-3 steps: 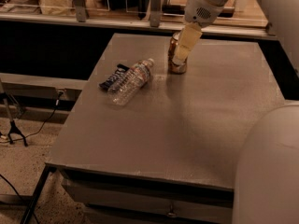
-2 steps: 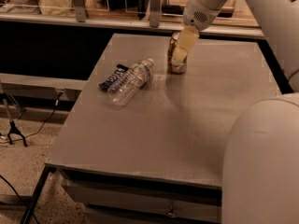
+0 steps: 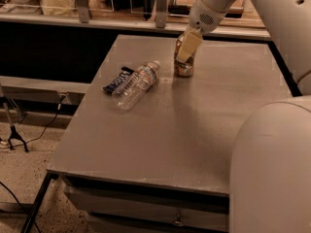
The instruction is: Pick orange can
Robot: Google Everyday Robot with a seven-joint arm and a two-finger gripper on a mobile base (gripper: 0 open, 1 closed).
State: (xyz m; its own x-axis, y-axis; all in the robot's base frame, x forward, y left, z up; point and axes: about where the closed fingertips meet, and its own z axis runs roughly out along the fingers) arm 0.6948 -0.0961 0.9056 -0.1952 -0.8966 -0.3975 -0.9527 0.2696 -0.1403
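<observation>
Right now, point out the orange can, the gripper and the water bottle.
orange can [image 3: 185, 69], camera view, lower body.
gripper [image 3: 186, 48], camera view, tip, at the can's upper part.
water bottle [image 3: 134, 85], camera view, mid-body.

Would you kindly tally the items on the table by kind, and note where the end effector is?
Drink cans: 1, the orange can
Plastic bottles: 1, the clear bottle, lying on its side
Snack wrappers: 1, the dark wrapper
Total: 3
The end effector is at the orange can.
</observation>
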